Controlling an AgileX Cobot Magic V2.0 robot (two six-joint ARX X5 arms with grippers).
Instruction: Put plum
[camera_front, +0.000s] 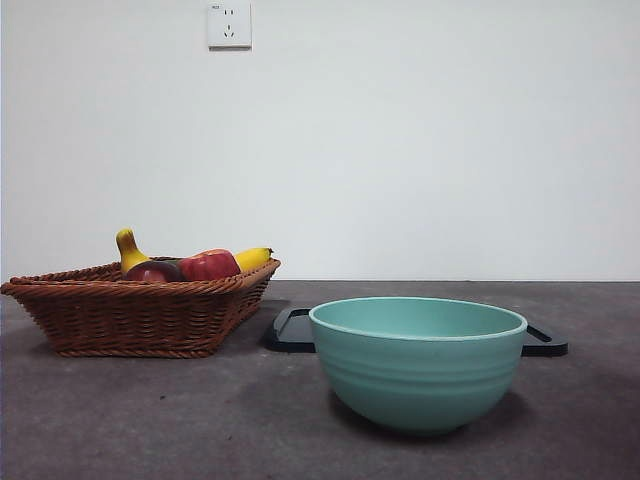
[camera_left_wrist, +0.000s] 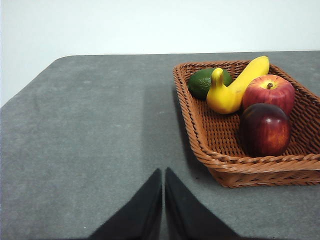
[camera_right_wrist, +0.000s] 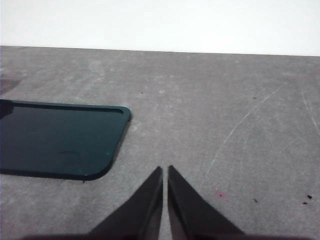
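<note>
The plum (camera_left_wrist: 265, 129), dark maroon and glossy, lies in the wicker basket (camera_left_wrist: 210, 155) near its closest rim, beside the brighter red apple (camera_left_wrist: 269, 91). In the front view the plum (camera_front: 153, 271) peeks over the basket rim (camera_front: 130, 300) at the left. My left gripper (camera_left_wrist: 163, 172) is shut and empty, hovering over bare table short of the basket. My right gripper (camera_right_wrist: 165, 170) is shut and empty too, above the table next to a dark tray (camera_right_wrist: 55, 137).
A yellow banana (camera_left_wrist: 235, 87) and a green avocado (camera_left_wrist: 202, 81) share the basket. A teal bowl (camera_front: 418, 362) stands front and centre, with the dark tray (camera_front: 290, 330) flat behind it. A wall with a socket (camera_front: 229, 25) closes the back.
</note>
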